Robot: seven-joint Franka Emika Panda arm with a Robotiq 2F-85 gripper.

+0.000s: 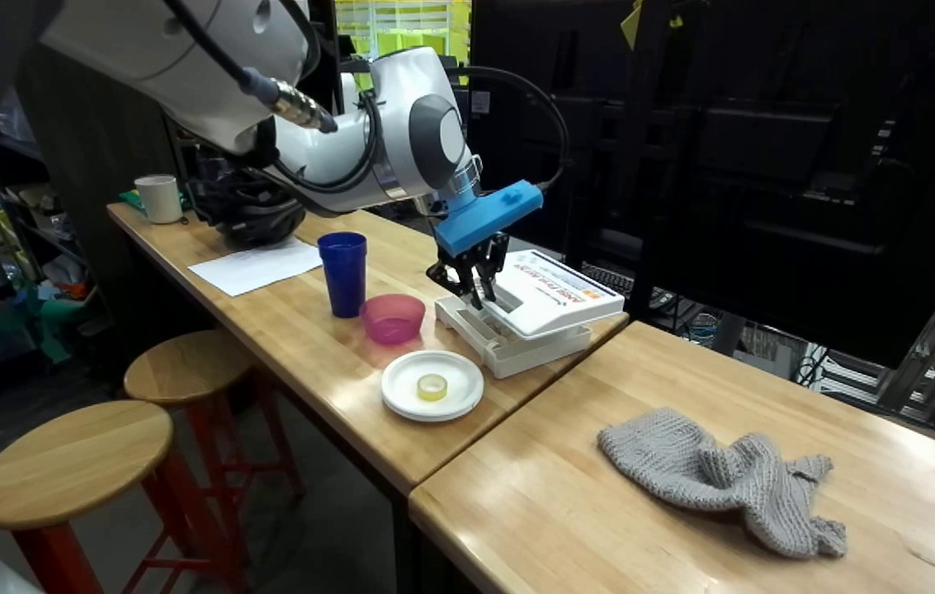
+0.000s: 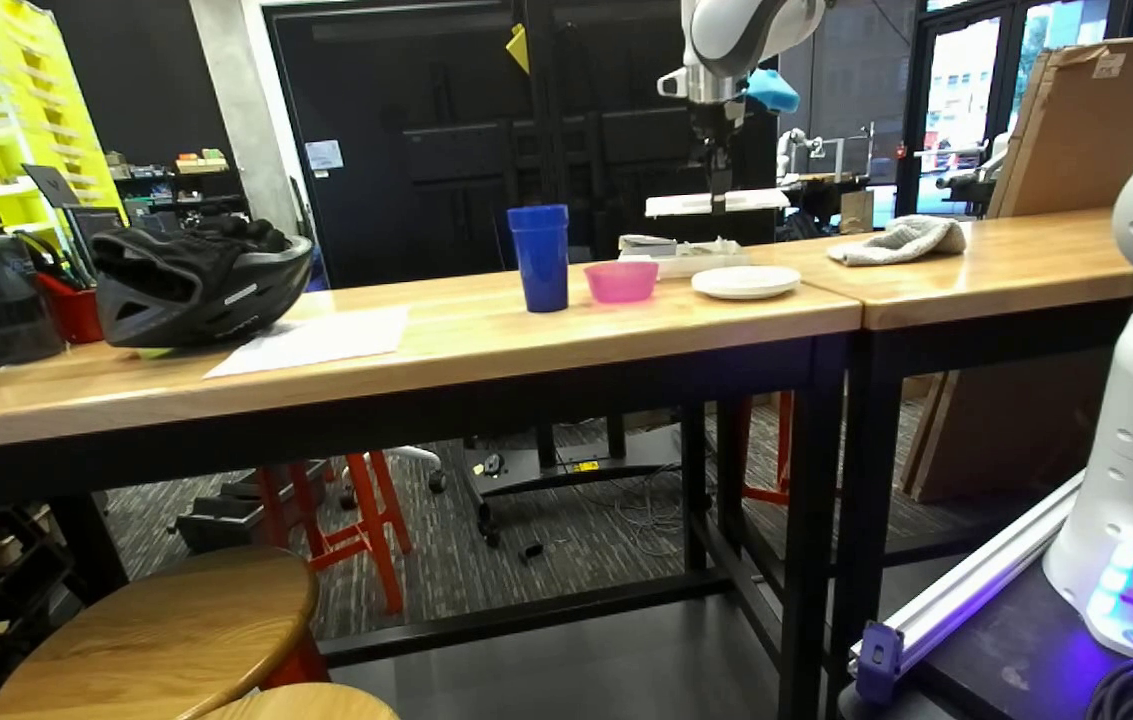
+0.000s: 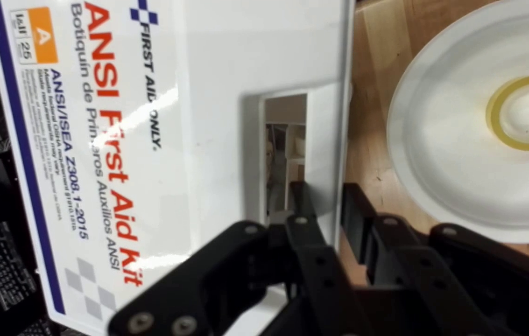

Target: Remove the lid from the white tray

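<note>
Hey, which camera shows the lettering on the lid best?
The wrist view: there the lettering on the lid is large and mostly readable, though glare covers bits. In an exterior view the lettering is small and slanted. In an exterior view the lid appears nearly edge-on, with no lettering showing.

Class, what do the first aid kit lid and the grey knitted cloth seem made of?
First aid kit lid: probably plastic, glossy, with glare across its smooth printed face.
Grey knitted cloth: matte yarn, with stitches visible; the fibre is unclear.
</note>
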